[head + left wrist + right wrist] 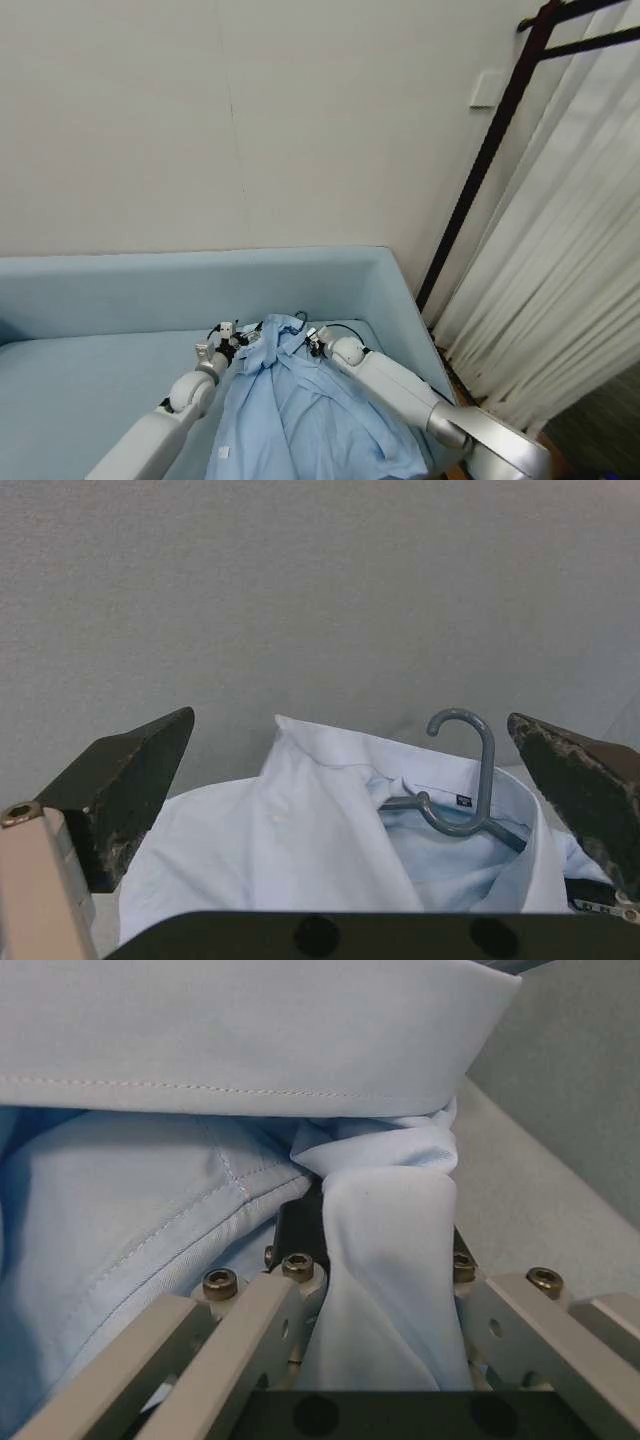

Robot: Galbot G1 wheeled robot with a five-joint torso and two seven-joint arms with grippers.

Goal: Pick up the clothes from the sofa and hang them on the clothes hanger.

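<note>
Light blue shirt lies crumpled on the seat of the pale blue sofa, toward the sofa's right end, collar pointing at the backrest. A grey hanger sits inside the collar; its hook stands up above the neckline, seen in the left wrist view. Both arms reach in over the seat to the collar area. Left gripper is at the collar's left side, jaws spread wide; in its wrist view the two dark fingers flank the collar and hanger hook without touching either, and the sofa backrest shows behind. Right gripper is at the collar's right side, jaws pinching a bunched fold of shirt fabric just under the collar band; the cloth runs down between the jaws in the right wrist view, and sofa fabric shows beside it. Off the sofa's right end a dark clothes rack leans up against the plain wall, well apart from the shirt. A pale curtain hangs to the right of the rack.
</note>
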